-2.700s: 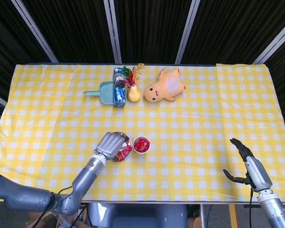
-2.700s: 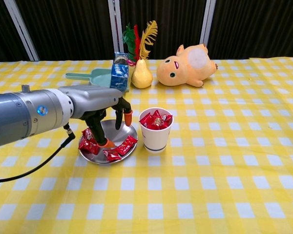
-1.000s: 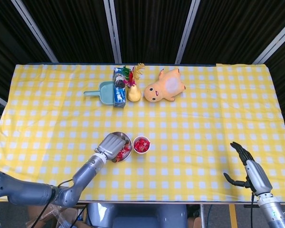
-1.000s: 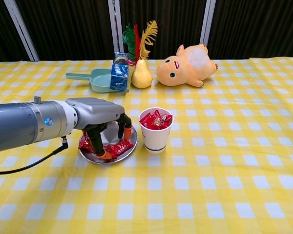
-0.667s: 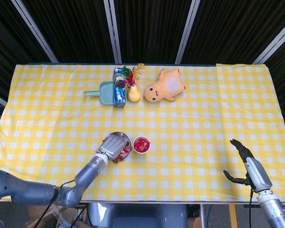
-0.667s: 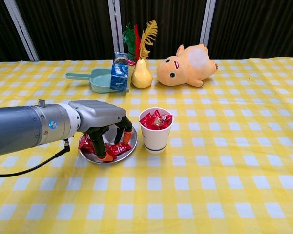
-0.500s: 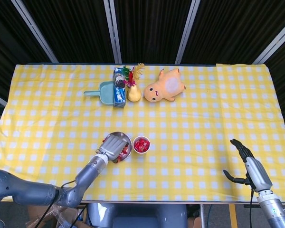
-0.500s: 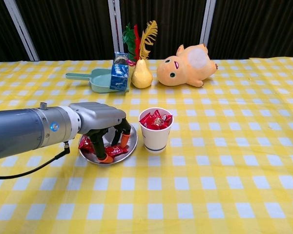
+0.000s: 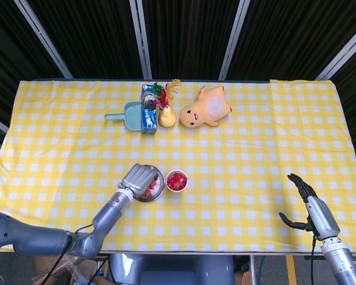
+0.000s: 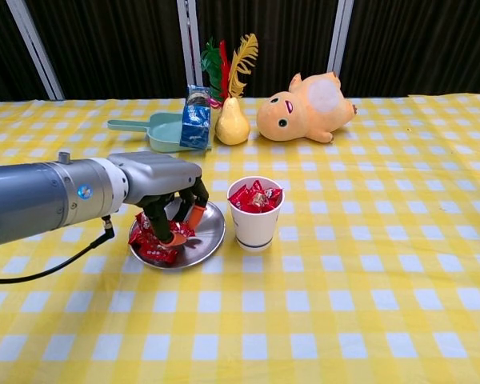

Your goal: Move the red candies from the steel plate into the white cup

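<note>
pinching crinkly red candies (image 10: 162,242), perhaps, left hand (image 10: 170,198)

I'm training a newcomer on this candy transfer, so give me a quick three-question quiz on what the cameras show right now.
1. True or false: the white cup already holds red candies.
2. Which hand is over the steel plate? A) left hand B) right hand C) both
3. Fill in: the candies left on the plate lie mostly on its ___ side in the chest view.

Key:
1. True; red wrappers show above the rim.
2. A; its fingers are closed on a red candy above the plate, while the right hand hangs open near the table's right edge.
3. Left.
</note>
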`<action>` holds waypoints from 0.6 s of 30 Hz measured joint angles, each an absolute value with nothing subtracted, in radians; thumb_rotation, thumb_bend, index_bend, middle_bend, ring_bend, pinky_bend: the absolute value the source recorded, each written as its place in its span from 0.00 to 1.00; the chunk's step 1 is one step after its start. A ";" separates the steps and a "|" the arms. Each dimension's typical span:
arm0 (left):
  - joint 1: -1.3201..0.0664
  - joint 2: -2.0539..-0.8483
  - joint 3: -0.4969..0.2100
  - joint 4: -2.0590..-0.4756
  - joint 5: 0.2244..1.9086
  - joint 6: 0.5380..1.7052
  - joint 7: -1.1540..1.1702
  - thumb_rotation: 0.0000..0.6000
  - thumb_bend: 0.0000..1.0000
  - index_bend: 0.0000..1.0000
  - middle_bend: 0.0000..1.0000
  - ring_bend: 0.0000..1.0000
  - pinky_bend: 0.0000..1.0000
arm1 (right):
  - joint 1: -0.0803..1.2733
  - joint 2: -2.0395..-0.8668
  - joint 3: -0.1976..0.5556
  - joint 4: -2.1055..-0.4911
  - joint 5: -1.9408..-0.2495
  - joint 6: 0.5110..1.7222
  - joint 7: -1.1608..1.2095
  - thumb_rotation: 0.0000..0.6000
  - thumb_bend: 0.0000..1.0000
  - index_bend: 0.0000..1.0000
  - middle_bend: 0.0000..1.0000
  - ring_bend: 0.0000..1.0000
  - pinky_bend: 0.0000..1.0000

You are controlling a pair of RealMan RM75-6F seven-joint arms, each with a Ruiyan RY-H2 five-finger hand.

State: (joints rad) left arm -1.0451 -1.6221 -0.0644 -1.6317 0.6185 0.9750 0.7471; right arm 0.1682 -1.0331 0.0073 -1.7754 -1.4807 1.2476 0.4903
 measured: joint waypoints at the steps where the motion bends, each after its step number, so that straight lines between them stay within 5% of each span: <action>1: -1.046 -1.615 -0.071 -1.639 0.620 0.979 0.745 1.00 0.38 0.53 0.60 0.83 0.90 | 0.168 -1.033 0.007 -1.776 -1.481 1.248 0.490 1.00 0.36 0.00 0.00 0.00 0.00; 18: -1.078 -1.537 -0.202 -1.753 0.674 1.042 0.706 1.00 0.37 0.50 0.55 0.83 0.90 | 0.169 -1.034 0.009 -1.776 -1.481 1.247 0.492 1.00 0.36 0.00 0.00 0.00 0.00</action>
State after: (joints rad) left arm -1.0782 -1.5366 -0.2018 -1.7533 0.6743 1.0420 0.7057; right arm 0.1689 -1.0337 0.0087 -1.7762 -1.4813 1.2474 0.4917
